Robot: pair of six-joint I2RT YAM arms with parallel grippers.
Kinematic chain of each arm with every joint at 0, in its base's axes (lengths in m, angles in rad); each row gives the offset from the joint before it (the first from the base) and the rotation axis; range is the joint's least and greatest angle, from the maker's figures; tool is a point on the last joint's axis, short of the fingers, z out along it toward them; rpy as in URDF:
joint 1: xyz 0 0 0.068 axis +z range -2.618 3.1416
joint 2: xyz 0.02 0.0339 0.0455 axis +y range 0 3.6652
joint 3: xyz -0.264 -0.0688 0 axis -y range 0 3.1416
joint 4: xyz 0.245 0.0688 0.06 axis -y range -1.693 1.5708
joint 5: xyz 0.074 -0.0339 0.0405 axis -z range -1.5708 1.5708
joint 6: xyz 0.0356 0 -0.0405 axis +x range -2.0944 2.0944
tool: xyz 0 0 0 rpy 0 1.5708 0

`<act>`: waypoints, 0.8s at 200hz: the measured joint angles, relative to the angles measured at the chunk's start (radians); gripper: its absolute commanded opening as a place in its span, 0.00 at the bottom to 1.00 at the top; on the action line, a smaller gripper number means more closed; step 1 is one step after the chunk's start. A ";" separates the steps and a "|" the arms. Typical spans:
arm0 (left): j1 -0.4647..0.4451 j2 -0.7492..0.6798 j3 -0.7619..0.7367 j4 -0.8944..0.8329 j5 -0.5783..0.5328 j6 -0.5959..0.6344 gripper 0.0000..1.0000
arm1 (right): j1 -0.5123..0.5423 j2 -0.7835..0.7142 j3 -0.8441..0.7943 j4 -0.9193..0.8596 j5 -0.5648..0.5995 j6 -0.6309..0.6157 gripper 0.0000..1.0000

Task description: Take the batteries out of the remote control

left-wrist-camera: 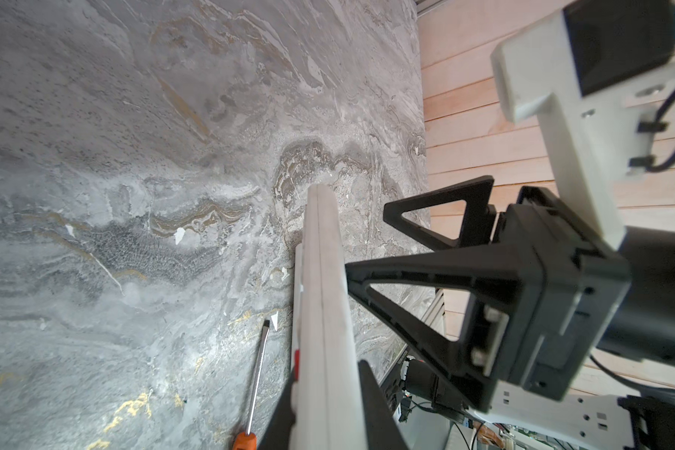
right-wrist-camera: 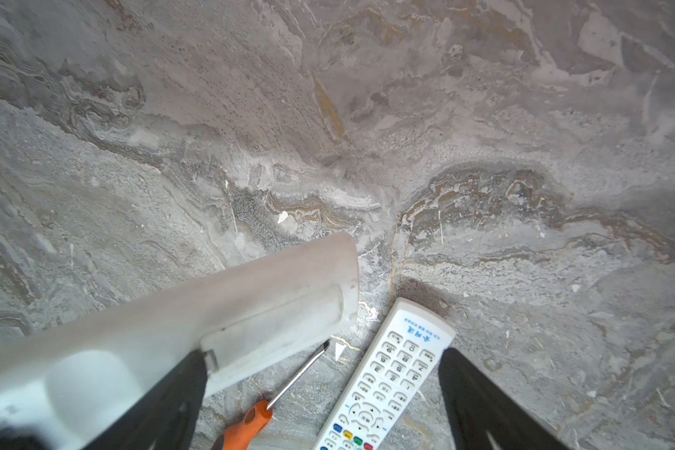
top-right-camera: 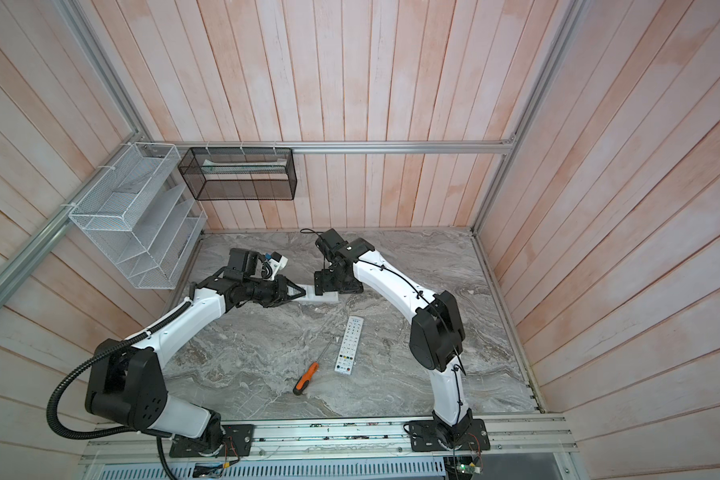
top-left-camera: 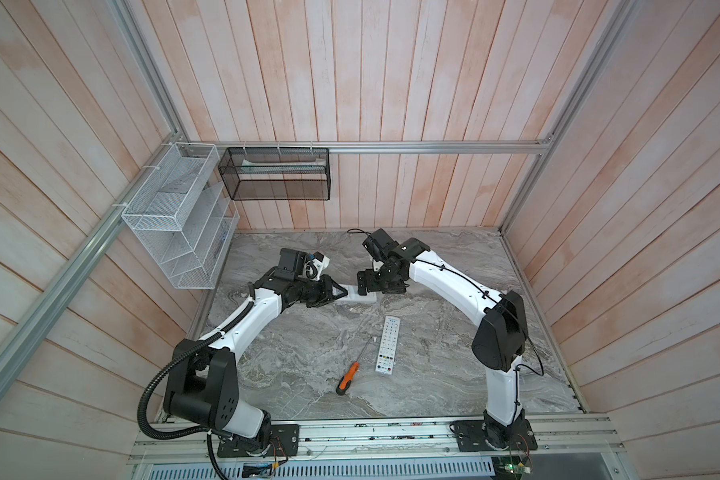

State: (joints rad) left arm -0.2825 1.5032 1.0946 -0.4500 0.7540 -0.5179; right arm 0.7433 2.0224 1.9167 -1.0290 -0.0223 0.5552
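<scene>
Clamping the white remote (top-left-camera: 362, 296) twelve o'clock from the screwdriver (top-left-camera: 348, 377), left gripper (top-left-camera: 344, 292) holds, right gripper (right-wrist-camera: 326, 352) gapes; battery cover (right-wrist-camera: 273, 331) seemingly on, batteries unremoved.

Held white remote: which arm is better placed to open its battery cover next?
Right. The left gripper is shut on the white remote; the open right gripper hangs over its battery cover.

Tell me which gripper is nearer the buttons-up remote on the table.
Right. The right gripper, open, hangs just beyond the buttons-up remote's far end; the left gripper, clamped on a second white remote, sits farther to the left.
</scene>
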 measured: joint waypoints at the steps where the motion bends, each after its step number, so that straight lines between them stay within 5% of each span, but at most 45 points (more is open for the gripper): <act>1: 0.000 0.000 0.000 0.000 0.000 0.000 0.14 | 0.001 0.002 0.002 -0.003 0.002 -0.001 0.94; 160: -0.015 0.014 0.040 -0.080 -0.009 0.089 0.13 | 0.015 0.010 0.037 -0.075 0.048 -0.028 0.95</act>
State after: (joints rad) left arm -0.2977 1.5177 1.1351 -0.5297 0.7448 -0.4294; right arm 0.7586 2.0327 1.9541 -1.1042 0.0254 0.5274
